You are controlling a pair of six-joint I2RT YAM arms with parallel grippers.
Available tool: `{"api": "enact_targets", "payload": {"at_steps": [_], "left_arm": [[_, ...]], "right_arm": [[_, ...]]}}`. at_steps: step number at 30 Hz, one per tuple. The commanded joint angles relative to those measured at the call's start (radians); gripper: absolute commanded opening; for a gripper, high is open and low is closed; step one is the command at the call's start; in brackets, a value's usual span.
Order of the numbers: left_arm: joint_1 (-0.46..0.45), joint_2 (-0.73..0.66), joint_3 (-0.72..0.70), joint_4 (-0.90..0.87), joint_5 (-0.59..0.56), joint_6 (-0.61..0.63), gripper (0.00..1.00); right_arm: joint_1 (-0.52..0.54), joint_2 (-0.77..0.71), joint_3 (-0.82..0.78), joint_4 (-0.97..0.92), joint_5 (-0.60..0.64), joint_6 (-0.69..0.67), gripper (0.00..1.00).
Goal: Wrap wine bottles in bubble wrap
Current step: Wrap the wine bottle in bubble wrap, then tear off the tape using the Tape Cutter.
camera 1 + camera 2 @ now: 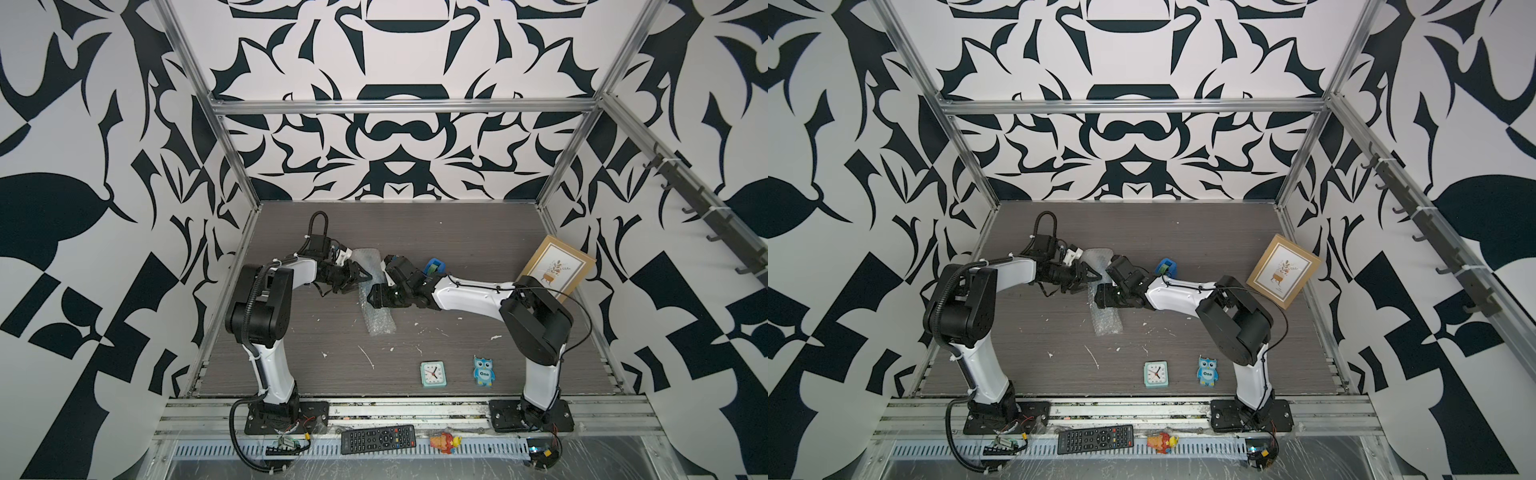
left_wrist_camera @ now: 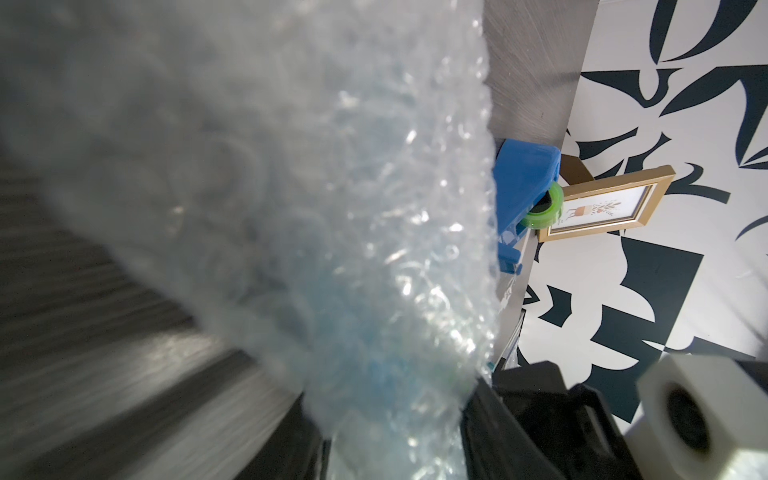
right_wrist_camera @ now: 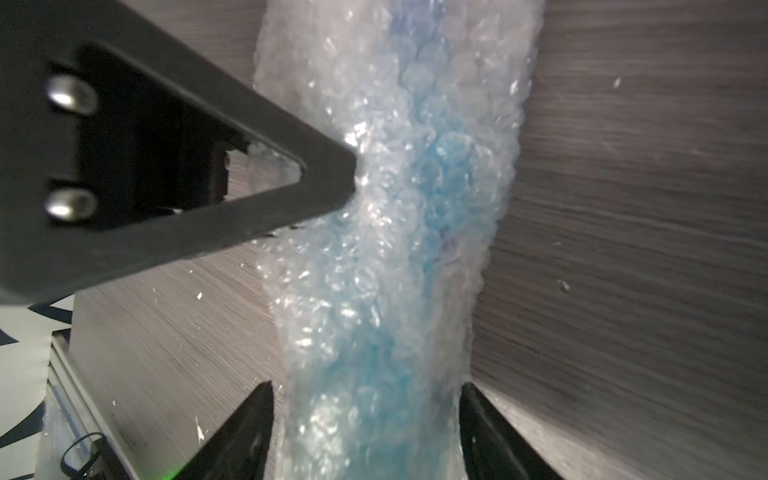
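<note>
The left gripper point(image 1: 363, 277) is closed on the bubble wrap point(image 1: 380, 322). In the right wrist view one of its black triangular fingers point(image 3: 328, 176) dents the side of the roll, and in its own wrist view the plastic runs between its two fingers. The right gripper point(image 3: 368, 419) straddles the same roll a little nearer the front, jaws standing wide at either flank; whether they press the wrap or only sit beside it I cannot tell. Inside the roll lies the bottle point(image 3: 436, 166), seen only as a bright blue blur through the bubbles. Its label and cap are hidden, so nothing on it can be read. The roll lies flat near the middle of the grey wood-grain table point(image 1: 457, 232), between the two arms, running from the far side toward the near side. Just behind the right wrist sits a blue tape dispenser point(image 1: 436, 265) holding green tape point(image 2: 544, 212). Farther right a gold picture frame point(image 1: 555, 272) stands tilted by the wall, showing a potted-plant drawing whose small writing is too fine to read. Near the front edge stand a mint-green clock point(image 1: 432, 373) and a blue owl point(image 1: 484, 371) with "One" on its belly. On the rail in front lie a black remote point(image 1: 377, 439), its key markings illegible, and a small orange toy figure point(image 1: 445, 441).
</note>
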Motion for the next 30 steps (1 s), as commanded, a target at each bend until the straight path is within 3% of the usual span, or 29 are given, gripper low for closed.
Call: {"api": "enact_targets", "payload": {"at_steps": [1, 10, 14, 23, 28, 30], "left_arm": [[0.019, 0.051, 0.006, -0.103, -0.124, 0.057, 0.53], [0.046, -0.021, 0.053, -0.262, -0.107, 0.197, 0.73], [0.045, -0.066, 0.070, -0.318, -0.083, 0.238, 0.76], [0.046, -0.204, 0.119, -0.456, -0.105, 0.287, 0.78], [0.036, -0.267, 0.150, -0.503, -0.100, 0.272, 0.71], [-0.011, -0.285, 0.162, -0.504, -0.107, 0.261, 0.68]], "right_arm": [[0.008, -0.075, 0.054, -0.046, 0.010, -0.029, 0.72], [-0.003, -0.216, 0.104, -0.209, 0.091, -0.167, 0.69], [-0.088, -0.268, 0.089, -0.283, 0.088, -0.237, 0.66], [-0.404, -0.375, -0.072, -0.282, -0.056, -0.240, 0.49], [-0.524, -0.354, -0.122, -0.254, -0.122, -0.243, 0.44], [-0.556, -0.329, -0.136, -0.227, -0.152, -0.230, 0.43]]}}
